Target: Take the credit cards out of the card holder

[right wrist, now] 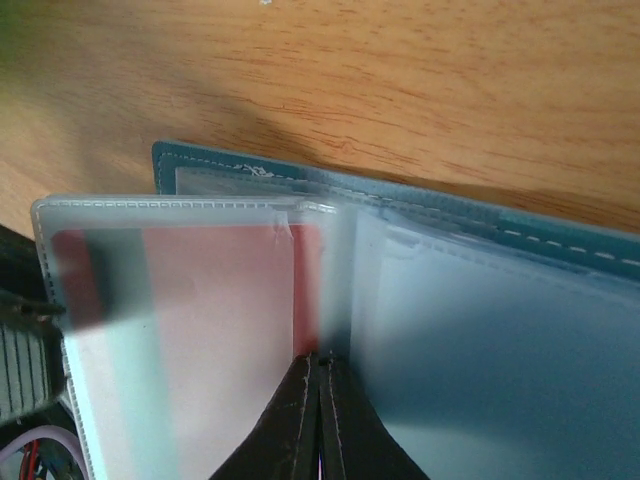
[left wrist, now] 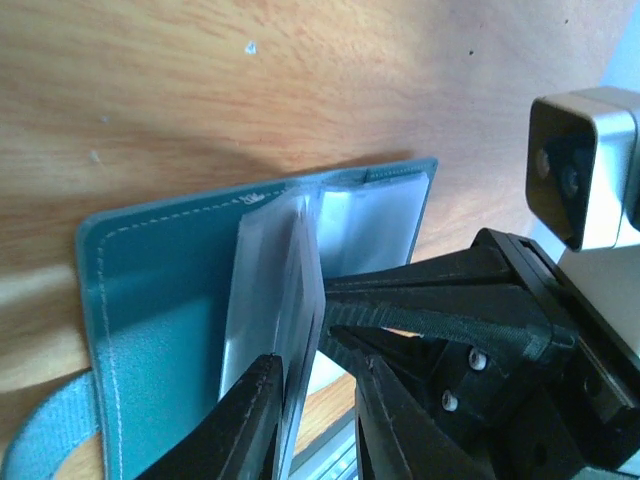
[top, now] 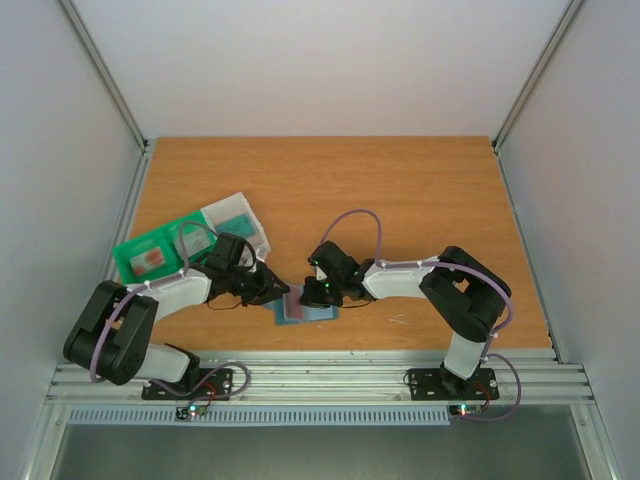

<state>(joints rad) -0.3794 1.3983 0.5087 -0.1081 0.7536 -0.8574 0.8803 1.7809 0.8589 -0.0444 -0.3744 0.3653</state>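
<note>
The slate-blue card holder [top: 305,306] lies open near the table's front edge, between both grippers. In the left wrist view its cover [left wrist: 160,300] lies flat and its clear sleeves [left wrist: 275,290] stand up. My left gripper [left wrist: 318,365] is open around the sleeves' edge, which rests against one finger [left wrist: 240,420]. My right gripper [right wrist: 320,358] is shut on a sleeve leaf at the holder's middle. A reddish-pink card [right wrist: 180,320] shows through the frosted sleeve to its left. The teal card and the white card cannot be made out inside the holder.
A green tray [top: 131,253] holding a card-like item sits at the left, with a clear whitish tray [top: 238,220] behind it. The right arm's fingers [left wrist: 430,305] and wrist camera [left wrist: 585,165] fill the right of the left wrist view.
</note>
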